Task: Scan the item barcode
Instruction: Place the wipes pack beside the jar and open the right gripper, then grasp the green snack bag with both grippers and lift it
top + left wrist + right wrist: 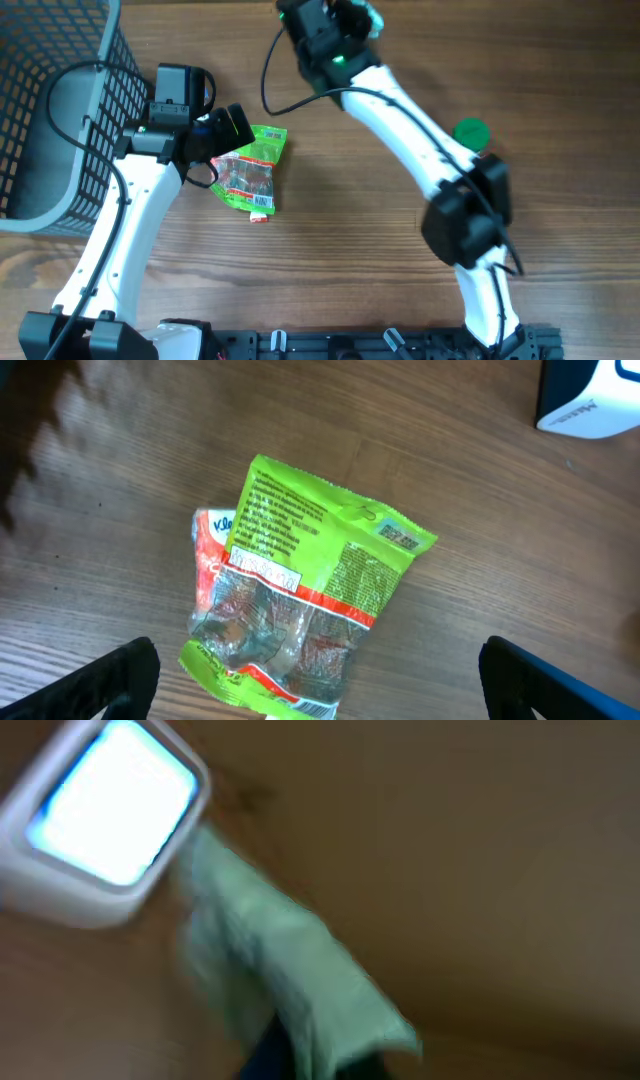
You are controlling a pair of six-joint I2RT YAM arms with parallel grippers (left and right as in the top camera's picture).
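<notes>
The packet [252, 170] lies flat on the table [340, 260], its long axis running near to far. It sits just right of the left gripper [225, 130], whose jaws gape wide over it. The closed right gripper [345, 18] is well apart at the far edge, so the left arm is nearer.

A brown wood-grain table [330, 250] carries everything here. A green-and-clear snack packet [250, 170] lies flat on it, left of the middle. A grey mesh basket [100, 90] sits at the left edge, and a small green disc [470, 131] rests well apart on the right
</notes>
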